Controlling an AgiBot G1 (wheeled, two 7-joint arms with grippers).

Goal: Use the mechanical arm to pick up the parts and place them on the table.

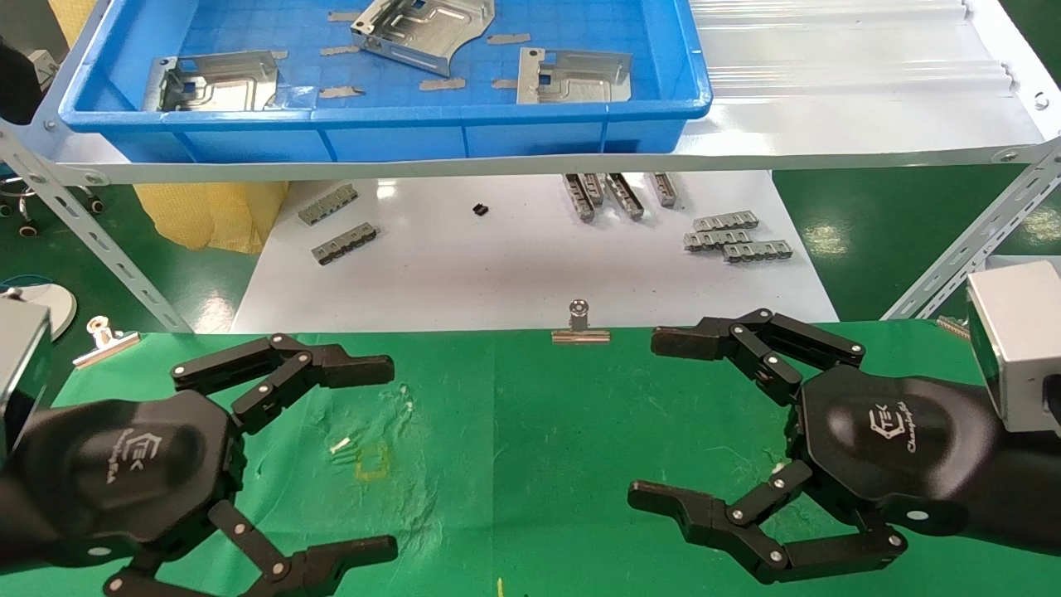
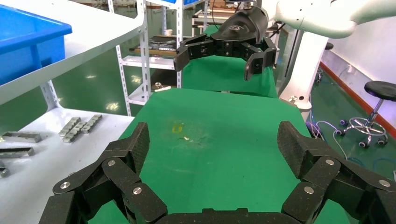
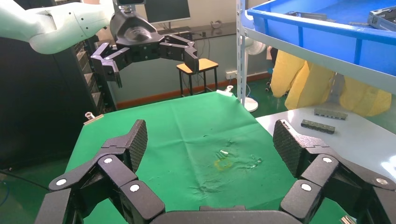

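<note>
Three shiny silver parts lie in the blue tray (image 1: 398, 133) on the upper shelf: one at the left (image 1: 217, 81), one at the back middle (image 1: 423, 29), one at the right (image 1: 574, 76). The table (image 1: 514, 448) is green cloth with a small yellow square mark (image 1: 372, 461). Both mechanical arms hover high over it, facing each other. My left gripper (image 1: 391, 458) (image 2: 212, 140) is open and empty. My right gripper (image 1: 645, 419) (image 3: 210, 135) is open and empty too. Neither is near the parts.
A glossy white board (image 1: 514, 265) beyond the cloth carries grey slotted bars (image 1: 344, 245) (image 1: 738, 240). Binder clips (image 1: 580, 327) (image 1: 104, 340) sit on the cloth's far edge. Slanted shelf struts (image 1: 970, 240) (image 1: 91, 240) flank the board. A yellow bag (image 1: 207, 215) is under the shelf.
</note>
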